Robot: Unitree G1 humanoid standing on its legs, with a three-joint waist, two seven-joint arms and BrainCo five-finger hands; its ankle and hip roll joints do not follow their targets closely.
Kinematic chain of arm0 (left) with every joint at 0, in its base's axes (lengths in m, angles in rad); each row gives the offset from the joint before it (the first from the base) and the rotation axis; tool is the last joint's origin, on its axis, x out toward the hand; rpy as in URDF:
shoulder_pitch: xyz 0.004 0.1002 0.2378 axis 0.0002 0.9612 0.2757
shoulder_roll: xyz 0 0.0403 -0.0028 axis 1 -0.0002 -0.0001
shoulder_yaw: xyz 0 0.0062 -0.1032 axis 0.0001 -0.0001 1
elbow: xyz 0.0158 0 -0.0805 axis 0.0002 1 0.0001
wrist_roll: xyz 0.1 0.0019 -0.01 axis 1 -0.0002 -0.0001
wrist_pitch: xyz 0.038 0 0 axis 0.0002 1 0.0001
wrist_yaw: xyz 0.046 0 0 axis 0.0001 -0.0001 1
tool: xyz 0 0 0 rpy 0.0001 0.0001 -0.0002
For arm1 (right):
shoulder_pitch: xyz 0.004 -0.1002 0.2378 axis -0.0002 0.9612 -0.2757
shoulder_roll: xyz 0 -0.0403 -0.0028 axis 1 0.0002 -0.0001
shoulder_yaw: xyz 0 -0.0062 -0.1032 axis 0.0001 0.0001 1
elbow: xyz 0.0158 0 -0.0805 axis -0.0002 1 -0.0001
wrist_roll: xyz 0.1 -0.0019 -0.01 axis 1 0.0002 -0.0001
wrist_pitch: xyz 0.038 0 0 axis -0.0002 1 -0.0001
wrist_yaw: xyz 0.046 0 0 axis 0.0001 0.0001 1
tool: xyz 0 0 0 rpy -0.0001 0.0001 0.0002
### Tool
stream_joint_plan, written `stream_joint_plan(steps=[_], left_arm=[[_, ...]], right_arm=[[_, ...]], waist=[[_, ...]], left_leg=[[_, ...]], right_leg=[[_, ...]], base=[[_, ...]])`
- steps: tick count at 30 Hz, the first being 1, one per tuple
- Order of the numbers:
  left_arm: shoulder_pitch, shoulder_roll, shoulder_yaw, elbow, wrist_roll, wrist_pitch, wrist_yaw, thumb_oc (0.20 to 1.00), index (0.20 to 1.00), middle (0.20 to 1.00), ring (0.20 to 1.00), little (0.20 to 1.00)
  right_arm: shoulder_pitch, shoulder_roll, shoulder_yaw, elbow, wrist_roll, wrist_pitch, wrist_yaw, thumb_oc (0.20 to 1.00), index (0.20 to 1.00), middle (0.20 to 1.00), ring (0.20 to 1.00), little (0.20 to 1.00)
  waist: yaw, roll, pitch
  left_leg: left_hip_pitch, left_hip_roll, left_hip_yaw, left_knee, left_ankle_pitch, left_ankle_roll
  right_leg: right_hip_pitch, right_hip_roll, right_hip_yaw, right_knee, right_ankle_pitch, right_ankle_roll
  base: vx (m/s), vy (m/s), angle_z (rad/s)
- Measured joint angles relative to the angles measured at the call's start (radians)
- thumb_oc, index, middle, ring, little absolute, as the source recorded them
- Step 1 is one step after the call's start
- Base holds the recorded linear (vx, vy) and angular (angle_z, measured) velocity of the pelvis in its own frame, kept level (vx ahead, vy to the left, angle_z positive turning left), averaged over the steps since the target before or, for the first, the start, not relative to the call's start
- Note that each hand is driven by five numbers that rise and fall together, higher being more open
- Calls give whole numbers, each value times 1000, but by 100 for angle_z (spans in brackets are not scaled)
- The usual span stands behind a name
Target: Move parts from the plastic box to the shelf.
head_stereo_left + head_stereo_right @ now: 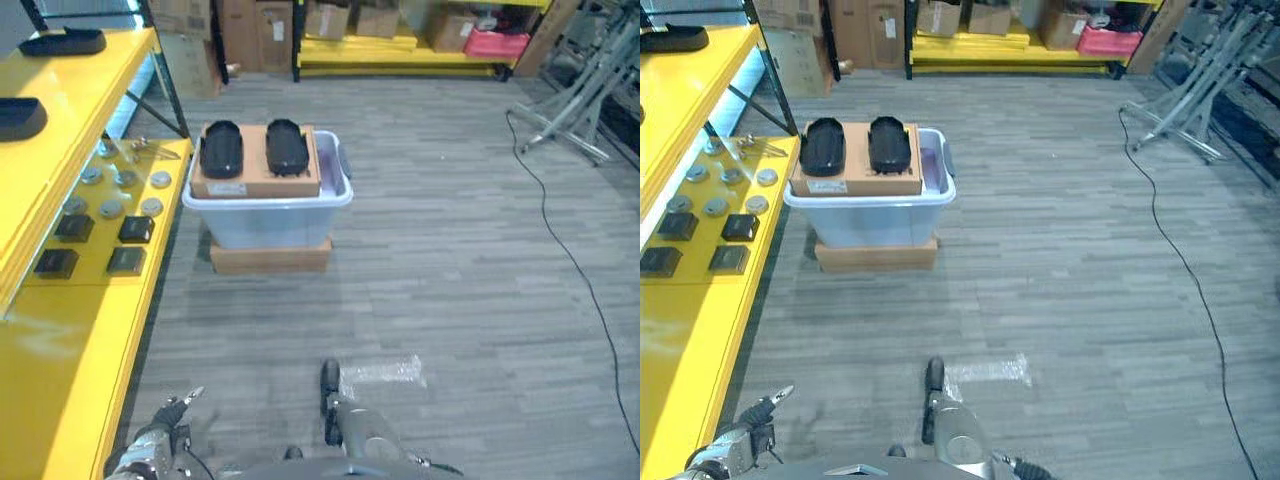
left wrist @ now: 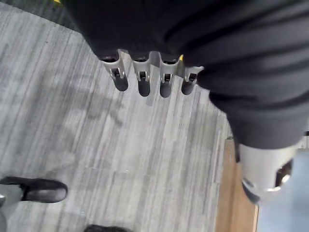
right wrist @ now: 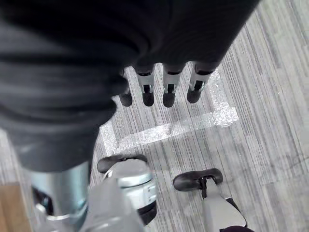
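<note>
Both hands hang empty with relaxed fingers, left hand (image 2: 145, 79) and right hand (image 3: 166, 89) low over the floor, well apart from the plastic box (image 1: 268, 215), where two black parts (image 1: 222, 149) rest on a cardboard lid. Reaching from here risks tipping them. Yellow shelf (image 1: 60, 330) stands left; grey plank floor (image 1: 450, 230)

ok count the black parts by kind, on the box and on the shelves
black oval parts: 4
black square blocks: 4
total: 8
</note>
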Motion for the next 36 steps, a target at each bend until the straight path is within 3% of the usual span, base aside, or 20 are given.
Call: stream_joint_plan(steps=[2,3,6,7,9,11,12,13,16,19,20,21,22,23,24,27,29,31,35,36], left_arm=[[7,-5,1,1,-2,1,0,1000,1000,1000,1000,1000],[17,-13,3,2,-7,3,1,1000,1000,1000,1000,1000],[19,-53,19,-2,-22,7,-2,1000,1000,1000,1000,1000],[7,-53,31,-4,-19,11,-5,1000,1000,1000,1000,1000],[19,-45,37,-3,-15,11,-8,1000,1000,1000,1000,1000],[52,-47,33,0,-15,10,-14,1000,1000,1000,1000,1000],[69,-53,28,0,-13,10,-15,1000,1000,1000,1000,1000],[68,-57,28,1,3,9,-17,1000,1000,1000,1000,1000],[61,-58,28,1,20,9,-22,1000,1000,1000,1000,1000],[70,-60,15,9,27,9,-27,1000,1000,1000,1000,1000],[46,-48,3,34,41,7,-21,1000,1000,1000,1000,1000],[35,-47,-13,40,41,4,-22,1000,1000,1000,1000,1000],[20,-38,-27,41,39,-1,-22,1000,1000,1000,1000,1000],[4,-22,-33,42,39,-1,-21,1000,1000,1000,1000,1000],[-1,-11,-41,41,38,-3,-21,1000,1000,1000,1000,1000],[-47,14,-66,38,38,-19,-23,1000,1000,1000,1000,1000],[-57,34,-80,6,25,-37,-24,1000,1000,1000,1000,1000],[-49,36,-80,-10,19,-32,-23,1000,1000,1000,1000,1000],[39,21,-80,-72,20,-14,-22,1000,1000,1000,1000,1000],[51,18,-77,-81,21,-10,-17,1000,1000,1000,1000,1000]], right_arm=[[-12,-4,-3,0,0,4,-1,1000,1000,1000,1000,1000],[-21,-8,-3,-3,1,5,-3,1000,1000,1000,1000,1000],[-56,-42,-4,-40,0,2,-4,1000,1000,1000,1000,1000],[-86,-49,-7,-30,0,1,-6,1000,1000,1000,1000,1000],[-109,-50,-25,-31,3,-6,-5,1000,1000,1000,1000,1000],[-129,-57,-24,-41,12,-19,-5,1000,1000,1000,1000,1000],[-146,-67,-21,-43,12,-23,-6,1000,1000,1000,1000,1000],[-153,-75,-20,-43,12,-24,-6,1000,1000,1000,1000,1000],[-146,-83,-19,-39,12,-21,-7,1000,1000,1000,1000,1000],[-127,-96,17,-32,13,-28,-20,1000,1000,1000,1000,1000],[-118,-61,17,3,13,-27,-31,1000,1000,1000,1000,1000],[-114,-49,16,1,13,-28,-31,1000,1000,1000,1000,1000],[-99,-38,19,-11,11,-40,-30,1000,1000,1000,1000,1000],[-83,-25,20,-14,11,-60,-31,1000,1000,1000,1000,1000],[-80,-19,21,-27,8,-74,-37,1000,1000,1000,1000,1000],[-49,-9,22,-42,0,-127,-61,1000,1000,1000,1000,1000],[-44,-1,21,-66,0,-184,-92,1000,1000,1000,1000,1000],[-89,-4,17,-98,-1,-221,-113,1000,1000,1000,1000,1000],[-114,-11,19,-271,-14,-278,-205,1000,1000,1000,1000,1000],[-101,-21,23,-355,-28,-250,-227,1000,1000,1000,1000,1000]], waist=[[-1,4,-10],[7,2,-11],[29,-13,-13],[67,-13,-10],[83,-35,3],[85,-30,6],[87,-17,11],[92,-2,26],[111,9,35],[109,32,20],[108,7,28],[102,17,27],[88,29,23],[78,20,22],[75,7,18],[62,-1,16],[54,-14,9],[57,-12,13],[71,-3,3],[71,-6,2]], left_leg=[[26,18,7,37,-17,-27],[-1,15,35,129,-26,-50],[-276,5,114,724,17,-168],[-406,47,146,896,10,-162],[-465,105,183,762,-13,-141],[-475,146,193,451,16,-135],[-479,163,186,193,101,-160],[-486,175,162,103,166,-184],[-526,182,146,114,245,-174],[-440,183,171,116,228,-136],[-363,160,194,53,274,-80],[-328,169,196,15,275,-70],[-308,171,186,-8,292,-33],[-292,153,184,-12,282,-11],[-282,139,181,-12,273,-31],[-273,106,169,-11,264,-33],[-262,75,141,-11,238,-38],[-250,52,136,-12,212,-38],[-234,43,130,-11,197,-35],[-232,36,119,-11,193,-41]], right_leg=[[35,17,-11,0,42,-46],[61,12,-10,-4,48,-83],[167,-12,-3,-81,-6,-109],[211,-6,7,-104,-25,-121],[285,-9,-8,-144,-30,-105],[331,-4,0,-165,-60,-92],[359,4,16,-161,-85,-73],[378,12,22,-159,-98,-69],[427,13,30,-159,-142,-55],[482,22,69,-151,-204,-13],[468,-10,62,-10,-265,20],[381,-19,31,175,-281,20],[299,-32,10,318,-331,22],[244,-54,14,390,-368,26],[212,-71,16,396,-379,34],[158,-88,18,264,-371,37],[121,-81,52,103,-279,67],[119,-80,56,58,-209,67],[192,-54,73,-42,-138,54],[218,-55,73,-68,-120,55]], base=[[365,-107,46],[429,-172,13],[314,-75,20],[345,88,-6],[281,151,-13],[291,180,-22],[294,185,-27],[304,230,-24],[154,164,-23],[192,193,-36],[211,217,-38],[141,135,-31],[147,58,-10],[105,-30,9],[109,-44,27],[94,-99,36],[85,-80,47],[186,-135,15],[142,-47,2],[84,-14,22]])
